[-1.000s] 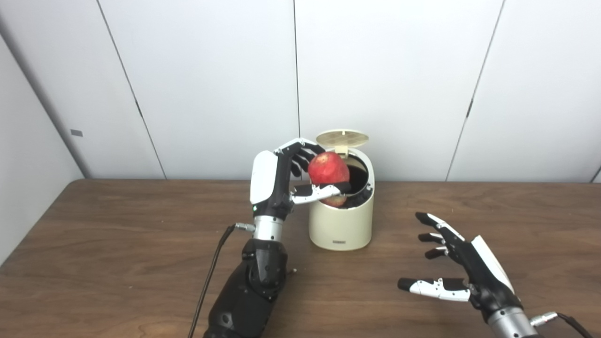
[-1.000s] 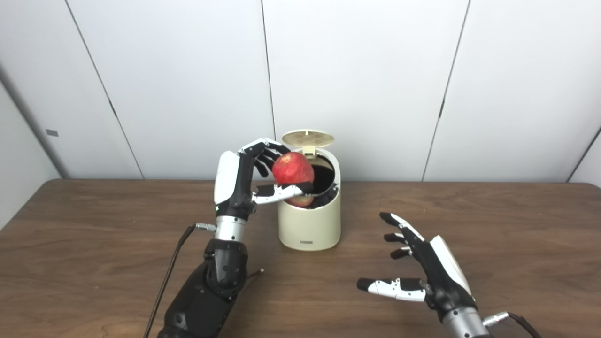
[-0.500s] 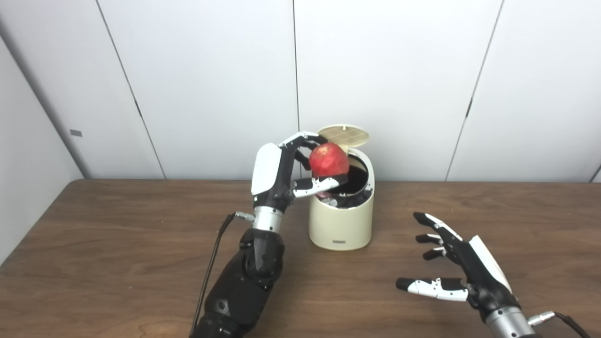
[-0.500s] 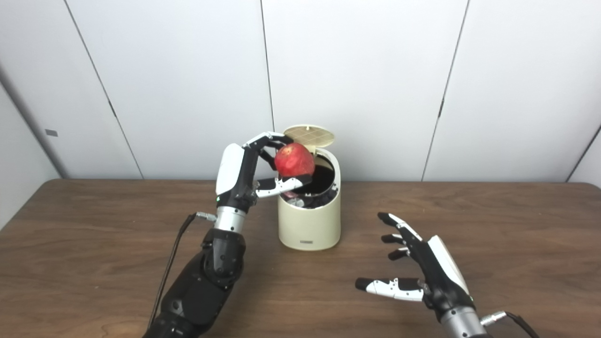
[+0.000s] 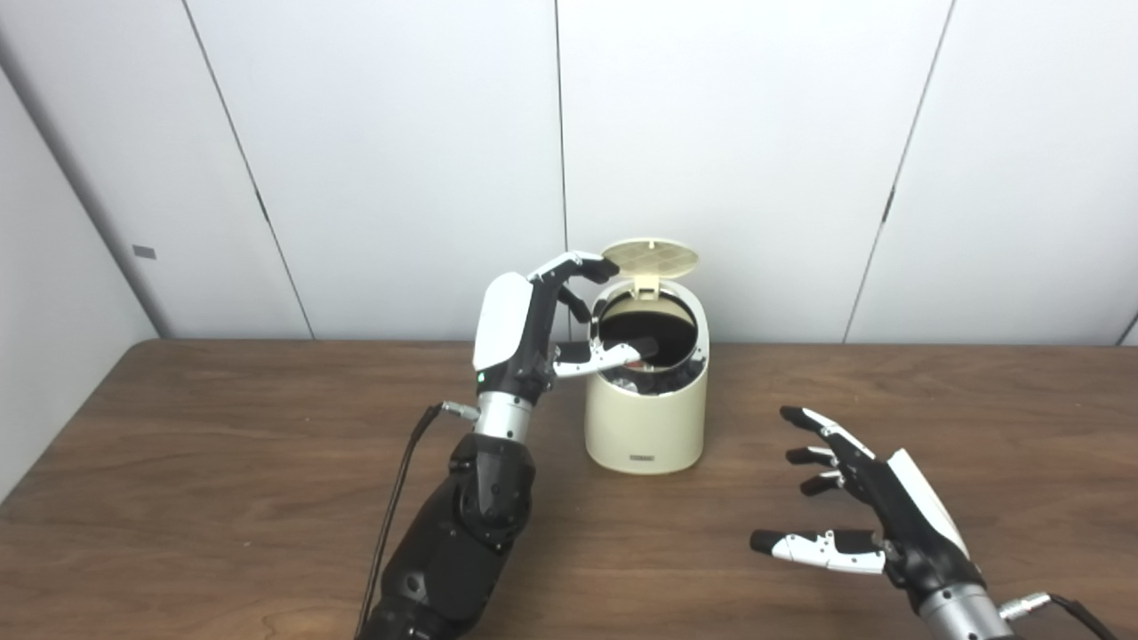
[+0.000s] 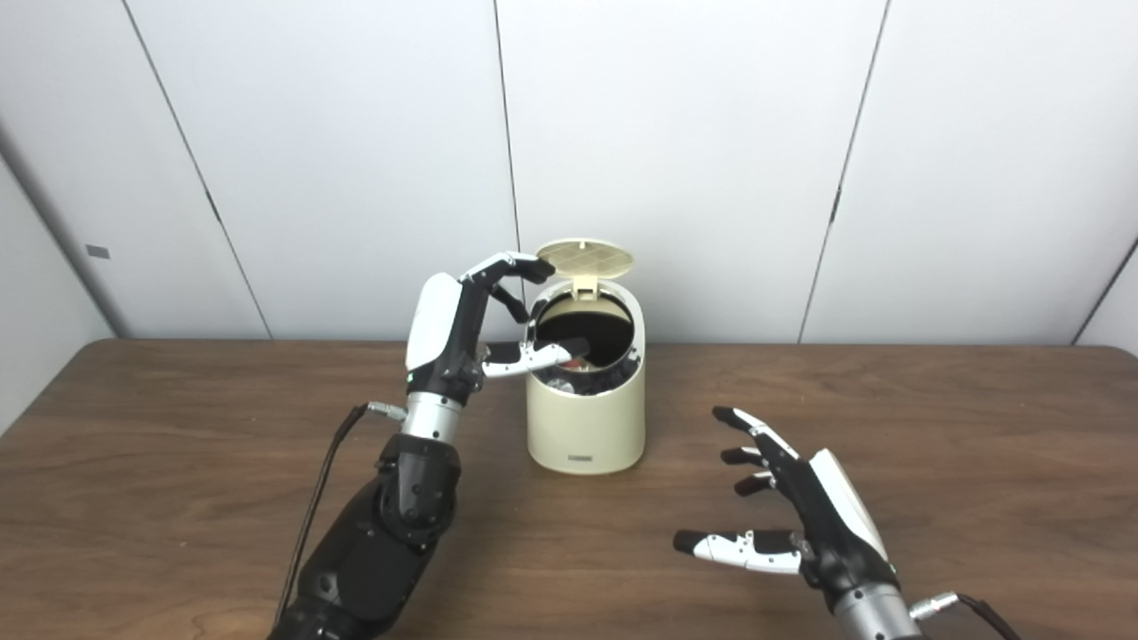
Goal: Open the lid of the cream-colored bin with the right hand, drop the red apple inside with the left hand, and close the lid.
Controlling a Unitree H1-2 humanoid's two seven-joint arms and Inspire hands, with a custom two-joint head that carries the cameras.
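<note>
The cream-colored bin (image 5: 646, 425) stands on the table's far middle with its round lid (image 5: 650, 255) tipped up at the back. My left hand (image 5: 542, 324) is open at the bin's left rim, its thumb reaching over the dark opening, and it holds nothing. The red apple is out of sight; only a small red spot (image 6: 581, 363) shows inside the bin under the thumb. My right hand (image 5: 867, 516) is open and empty, hovering low over the table to the bin's right and nearer to me.
The brown wooden table (image 5: 222, 462) runs the full width of the view. White wall panels (image 5: 400, 133) stand right behind the bin. A black cable (image 5: 396, 516) hangs beside my left forearm.
My left hand has opened and the apple has left it, dropping out of sight into the bin. The right hand has stayed nearly still.
</note>
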